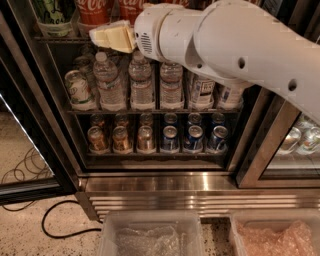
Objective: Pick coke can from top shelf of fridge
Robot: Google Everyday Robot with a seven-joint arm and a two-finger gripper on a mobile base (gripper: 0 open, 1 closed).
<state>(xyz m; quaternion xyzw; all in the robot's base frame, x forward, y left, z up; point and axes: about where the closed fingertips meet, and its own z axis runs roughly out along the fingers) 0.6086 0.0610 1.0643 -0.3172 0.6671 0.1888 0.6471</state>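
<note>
The red aluminium coke can (94, 10) with white script stood on the top shelf (55, 39), a dark wire rack at the upper edge of the view, inside the tall black-framed fridge (47, 115). A second red can (131, 7) stood just to its right, and a green-and-white can (52, 12) to its left. The cream-coloured gripper (100, 36) pointed left just below and in front of the coke can, at the shelf's front edge; whether it was open or closed could not be told. The bulky white arm (240, 45) reached in from the right. Below were clear water bottles (141, 82), then gold-brown cans (122, 140) and blue cans (192, 139). Clear plastic bins (150, 220) sat on the floor in front.
</note>
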